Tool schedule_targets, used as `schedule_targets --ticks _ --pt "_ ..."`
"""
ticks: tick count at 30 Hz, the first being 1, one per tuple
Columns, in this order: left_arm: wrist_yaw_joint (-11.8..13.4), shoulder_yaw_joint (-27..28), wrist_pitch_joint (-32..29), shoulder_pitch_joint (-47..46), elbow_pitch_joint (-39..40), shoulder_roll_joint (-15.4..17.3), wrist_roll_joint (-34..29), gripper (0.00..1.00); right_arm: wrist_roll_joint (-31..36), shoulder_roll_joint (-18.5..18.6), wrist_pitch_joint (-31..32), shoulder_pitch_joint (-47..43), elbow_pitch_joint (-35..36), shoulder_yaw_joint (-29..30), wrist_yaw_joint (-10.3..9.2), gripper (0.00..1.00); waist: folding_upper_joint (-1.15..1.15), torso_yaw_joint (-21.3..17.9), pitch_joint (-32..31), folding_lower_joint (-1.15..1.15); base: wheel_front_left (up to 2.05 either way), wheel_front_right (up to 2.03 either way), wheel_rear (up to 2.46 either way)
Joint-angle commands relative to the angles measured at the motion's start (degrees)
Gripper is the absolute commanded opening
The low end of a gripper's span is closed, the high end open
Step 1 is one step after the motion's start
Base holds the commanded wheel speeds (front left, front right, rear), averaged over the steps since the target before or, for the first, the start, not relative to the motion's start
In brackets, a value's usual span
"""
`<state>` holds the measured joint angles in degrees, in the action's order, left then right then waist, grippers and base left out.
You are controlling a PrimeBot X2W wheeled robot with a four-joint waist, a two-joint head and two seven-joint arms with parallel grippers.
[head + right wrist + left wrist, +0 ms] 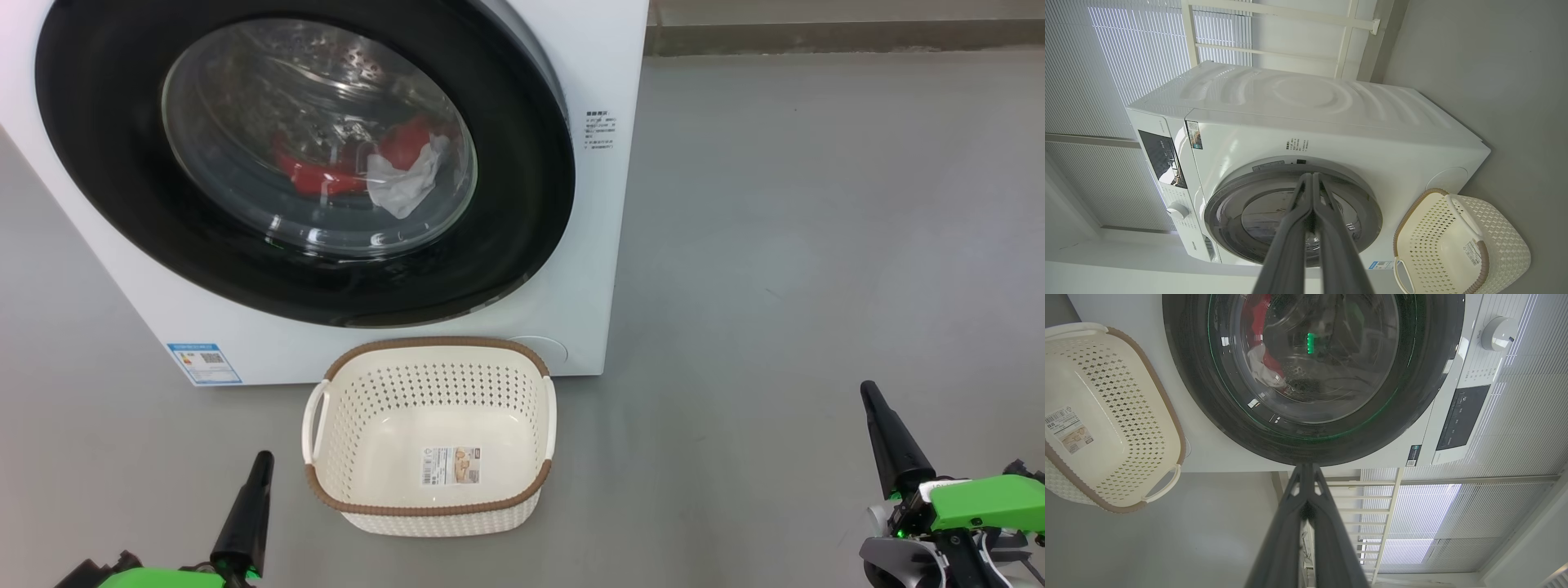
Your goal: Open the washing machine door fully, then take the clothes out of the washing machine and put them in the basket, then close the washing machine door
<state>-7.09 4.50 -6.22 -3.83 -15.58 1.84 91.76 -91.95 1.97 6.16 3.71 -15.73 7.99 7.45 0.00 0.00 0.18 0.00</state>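
The small cream-white perforated plastic basket (433, 343) is set just before the white washing machine (588, 269), beneath its slightly open round black-rimmed glass door (522, 204), to receive the red-and-white clothes (326, 175) seen inside, while the left gripper (261, 461) and right gripper (870, 396) are held back, fingers pressed together, empty.

Bright soft daylight through blinds (1106, 61), reflections on washing machine door (306, 155), wrist views bowed at edges

The basket (431, 437) sits before the washing machine (600, 204), clothes (359, 167) inside.
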Motion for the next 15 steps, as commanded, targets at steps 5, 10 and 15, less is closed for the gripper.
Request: schedule_targets --ticks 5,10,15 --pt "-0.4 2.0 -0.24 -2.36 1.56 1.04 0.43 0.0 -0.24 0.9 0.31 2.47 1.7 -1.5 0.03 0.0 0.0 0.0 0.0 0.0 0.0 0.0 0.0" --pt "-0.4 2.0 -0.24 -2.36 1.56 1.04 0.43 0.0 -0.24 0.9 0.31 2.47 1.7 -1.5 0.03 0.0 0.0 0.0 0.0 0.0 0.0 0.0 0.0" --pt "0.04 -0.38 0.22 1.25 -1.89 -0.73 -0.1 1.0 0.02 -0.81 -0.16 -1.31 -2.1 -0.06 0.01 1.0 0.0 0.0 0.02 0.0 0.0 0.0 0.0"
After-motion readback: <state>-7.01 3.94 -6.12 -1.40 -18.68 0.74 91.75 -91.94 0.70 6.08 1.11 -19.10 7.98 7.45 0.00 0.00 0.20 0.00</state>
